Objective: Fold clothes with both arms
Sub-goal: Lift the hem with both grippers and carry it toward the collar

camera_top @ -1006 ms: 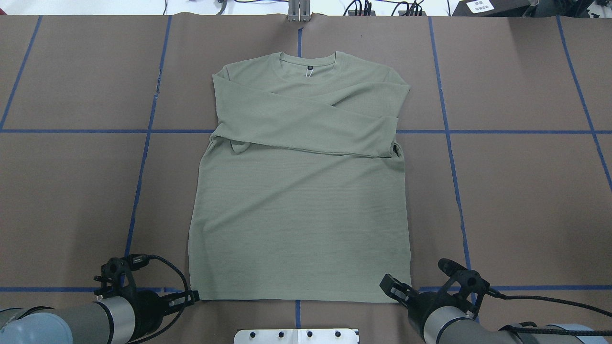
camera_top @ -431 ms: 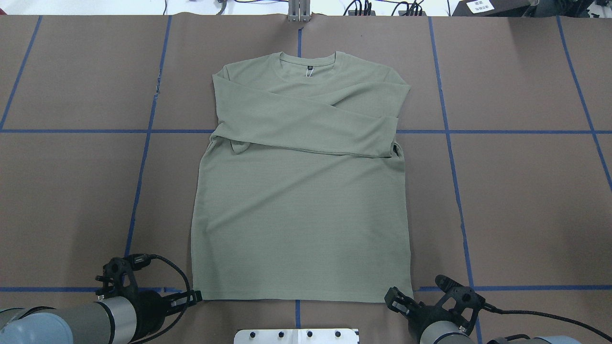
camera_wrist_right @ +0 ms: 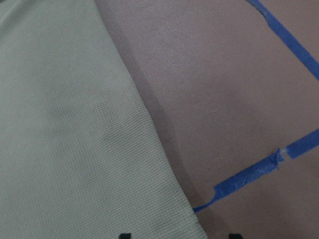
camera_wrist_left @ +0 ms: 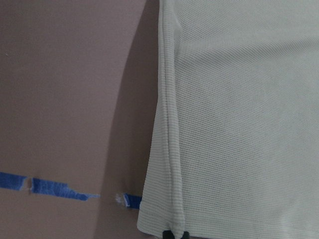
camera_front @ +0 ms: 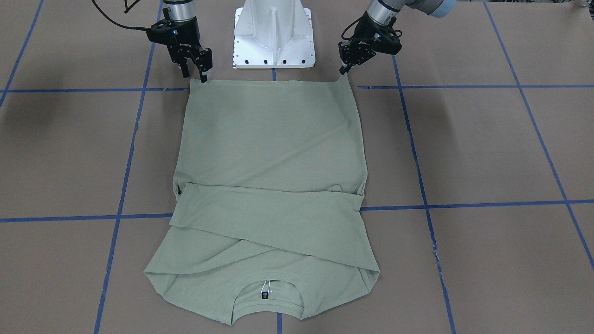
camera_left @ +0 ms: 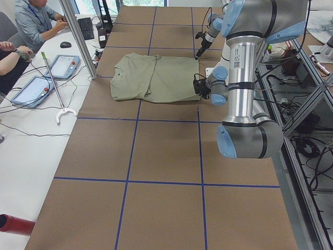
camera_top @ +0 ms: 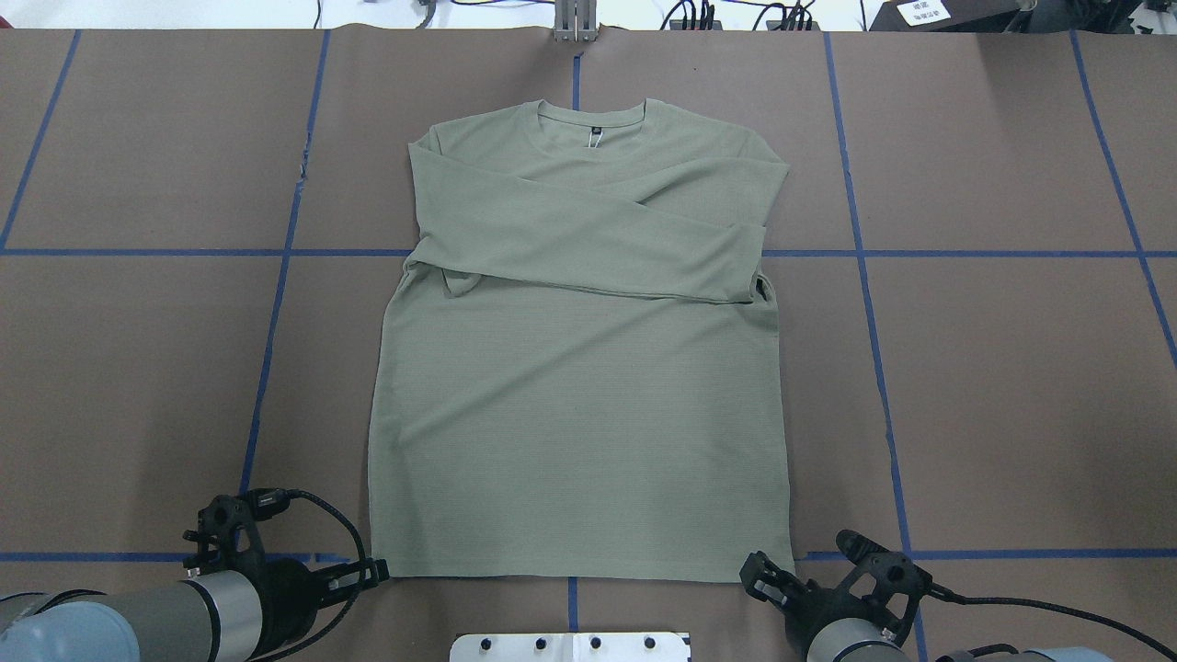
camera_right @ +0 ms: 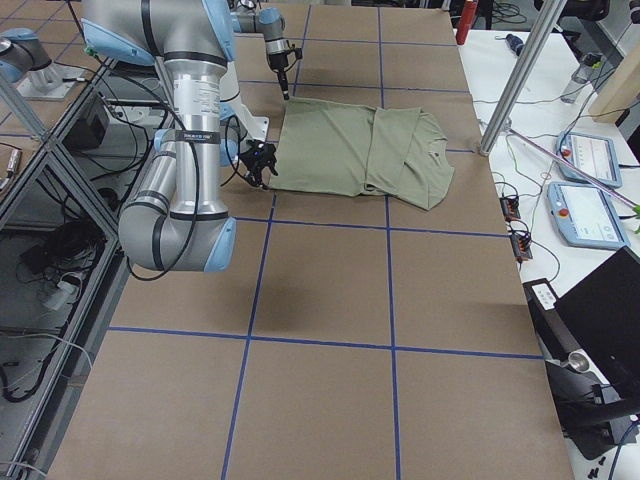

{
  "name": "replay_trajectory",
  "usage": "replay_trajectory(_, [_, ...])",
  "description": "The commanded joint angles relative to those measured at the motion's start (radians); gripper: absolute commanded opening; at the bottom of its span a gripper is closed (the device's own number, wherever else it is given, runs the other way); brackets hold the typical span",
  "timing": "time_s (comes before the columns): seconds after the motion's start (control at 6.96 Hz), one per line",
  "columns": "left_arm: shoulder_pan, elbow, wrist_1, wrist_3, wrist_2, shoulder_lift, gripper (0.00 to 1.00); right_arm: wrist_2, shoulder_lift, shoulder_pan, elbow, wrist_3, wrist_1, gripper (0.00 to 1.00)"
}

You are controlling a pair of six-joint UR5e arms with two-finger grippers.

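— At the robot's edge of the table (camera_top: pixel 1011 368), what is listed first?

— Item one: white pedestal base (camera_front: pixel 274 37), between the two arms. Item two: left gripper (camera_front: pixel 344 70), black, jaws closed on a hem corner of the shirt (camera_top: pixel 579 414); that corner rises to a small peak at the tips. Item three: right gripper (camera_front: pixel 195 75), black, jaws spread wide at the opposite hem corner. Its wrist view shows one fingertip (camera_wrist_right: pixel 124 236) over the cloth and the other over bare table.

— And the shirt itself?

— Pale sage-green knit, long-sleeved, lying in the middle of the table, hem toward the robot, neckline away. Lower body smooth. Beyond it, both sleeves (camera_top: pixel 588 244) are folded across the chest, one overlapping the other. Farthest, a round neckline with a small black label (camera_top: pixel 595 135).

— Surface?

— Brown covering, divided into a grid by blue tape lines (camera_top: pixel 138 250). One line passes under the cloth just inside the hem.

— Past the table?

— Side bench at the robot's left end: two seated people (camera_left: pixel 36 21), two tablet-like panels (camera_left: pixel 65 66), a keyboard (camera_left: pixel 86 28).
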Motion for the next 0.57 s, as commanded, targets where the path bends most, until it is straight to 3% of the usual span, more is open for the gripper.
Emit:
replay_trajectory(0.0, [0.002,0.000,0.000,0.000,-0.001,-0.001,0.00,-0.002,0.001,-0.001,-0.010,0.000,-0.001,0.71])
replay_trajectory(0.29, [0.002,0.000,0.000,0.002,-0.002,-0.001,0.00,-0.012,0.004,-0.003,-0.024,-0.002,-0.001,0.65])
replay_trajectory(0.43, [0.002,0.000,0.000,0.002,-0.002,-0.003,0.00,-0.017,0.004,-0.003,-0.024,0.000,-0.001,0.47])
